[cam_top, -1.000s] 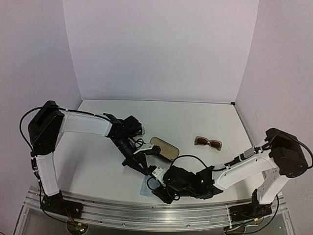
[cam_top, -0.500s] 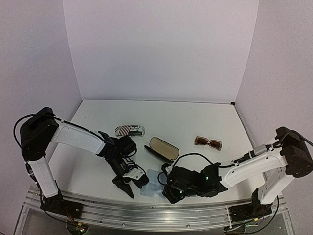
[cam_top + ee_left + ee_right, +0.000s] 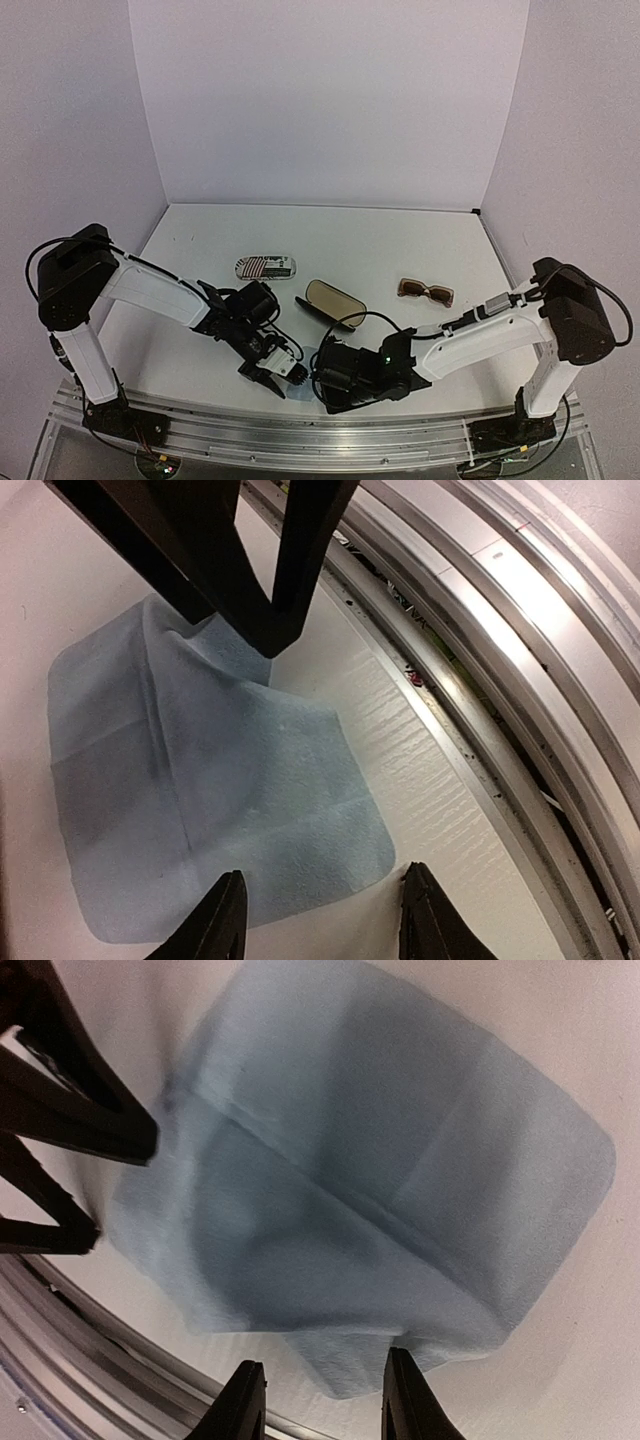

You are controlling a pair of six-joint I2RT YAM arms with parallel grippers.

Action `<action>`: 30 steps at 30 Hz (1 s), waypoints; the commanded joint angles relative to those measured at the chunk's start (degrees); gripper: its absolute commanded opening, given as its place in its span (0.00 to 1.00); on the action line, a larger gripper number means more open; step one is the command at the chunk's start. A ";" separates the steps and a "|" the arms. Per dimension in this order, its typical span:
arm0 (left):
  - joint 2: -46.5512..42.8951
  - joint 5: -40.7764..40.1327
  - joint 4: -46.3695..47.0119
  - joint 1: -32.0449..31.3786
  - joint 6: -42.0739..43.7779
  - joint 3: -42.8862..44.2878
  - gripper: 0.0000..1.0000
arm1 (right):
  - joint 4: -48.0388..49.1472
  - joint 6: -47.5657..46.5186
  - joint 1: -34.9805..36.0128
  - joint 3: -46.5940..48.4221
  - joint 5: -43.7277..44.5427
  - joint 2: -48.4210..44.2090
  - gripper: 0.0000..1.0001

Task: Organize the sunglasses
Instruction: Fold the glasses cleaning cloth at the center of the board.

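Blue cloth (image 3: 200, 800): one
Brown sunglasses (image 3: 426, 291): one pair
Striped case (image 3: 265, 267): one
Open case (image 3: 333, 303): one
Left gripper (image 3: 324, 872): spread
Right gripper (image 3: 322, 1360): spread

Blue cloth (image 3: 220, 800) soft, matt, creased; surface (image 3: 380, 235) smooth matt; near rail (image 3: 560, 610) ribbed brushed metal; sunglasses (image 3: 426, 291) brown translucent plastic.

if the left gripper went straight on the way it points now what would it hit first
Most likely the pale blue square cloth lying on the white table: its near corner sits between the open fingers of the left gripper. How far below them it lies, the wrist view does not show.
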 commanded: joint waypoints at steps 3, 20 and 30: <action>-1.02 -1.64 3.12 -0.80 0.75 -0.83 0.39 | -5.85 0.22 0.31 3.08 0.36 4.36 0.34; -0.46 -0.05 2.96 -0.86 -2.82 -1.06 0.00 | -7.50 -2.64 0.31 0.17 -2.37 5.08 0.00; -1.34 2.09 -5.49 2.68 -14.22 7.53 0.00 | -6.69 -6.59 -0.08 -2.35 -1.39 -7.53 0.00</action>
